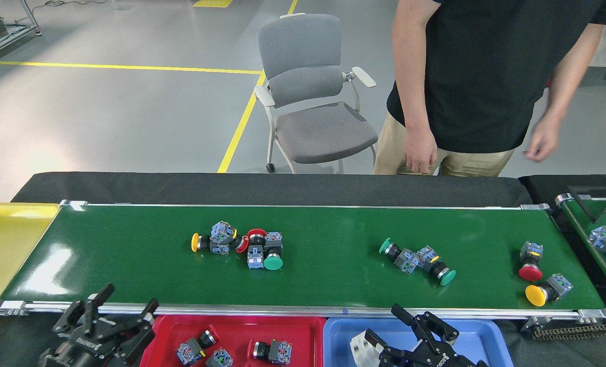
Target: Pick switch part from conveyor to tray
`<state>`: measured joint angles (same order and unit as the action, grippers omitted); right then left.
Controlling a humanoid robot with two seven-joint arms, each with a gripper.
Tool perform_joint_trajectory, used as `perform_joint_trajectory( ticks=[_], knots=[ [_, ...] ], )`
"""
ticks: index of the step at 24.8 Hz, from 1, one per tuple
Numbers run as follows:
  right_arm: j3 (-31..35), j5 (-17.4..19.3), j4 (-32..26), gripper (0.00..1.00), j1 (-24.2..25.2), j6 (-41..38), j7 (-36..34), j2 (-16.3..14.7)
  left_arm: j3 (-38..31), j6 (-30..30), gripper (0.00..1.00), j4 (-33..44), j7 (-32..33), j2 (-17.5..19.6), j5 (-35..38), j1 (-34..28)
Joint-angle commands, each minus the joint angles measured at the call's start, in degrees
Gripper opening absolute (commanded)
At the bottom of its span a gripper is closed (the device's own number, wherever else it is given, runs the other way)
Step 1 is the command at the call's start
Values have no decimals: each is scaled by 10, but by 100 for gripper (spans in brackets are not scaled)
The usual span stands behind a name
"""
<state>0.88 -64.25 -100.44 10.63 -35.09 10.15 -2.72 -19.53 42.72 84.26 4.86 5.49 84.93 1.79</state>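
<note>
A white switch part (359, 346) lies in the blue tray (479, 339) at the bottom edge, just left of my right gripper (410, 329), whose fingers stand open above the tray. On the conveyor (129, 255) lie a cluster of push-button switch parts (237, 245) left of centre, a green-capped pair (418, 260) right of centre, and a red-capped one (531, 262) and a yellow-capped one (547, 290) at the right end. Below the belt's near rail, at bottom left, my left gripper (104, 312) is open and holds nothing.
A red tray (313, 331) beside the blue one holds several switch parts. A yellow tray (4, 239) sits at the belt's left end. A second green belt (583, 219) with a part lies at the right. A person (466, 76) stands behind the table, next to a grey chair (313, 81).
</note>
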Motion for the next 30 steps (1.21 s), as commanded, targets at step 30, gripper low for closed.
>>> perform_joint_trajectory(
  ticks=[30],
  knots=[
    [-112,-130,98,98,-102,325,-38,45,166,-202,100,-384,-78,75,11,255]
  ],
)
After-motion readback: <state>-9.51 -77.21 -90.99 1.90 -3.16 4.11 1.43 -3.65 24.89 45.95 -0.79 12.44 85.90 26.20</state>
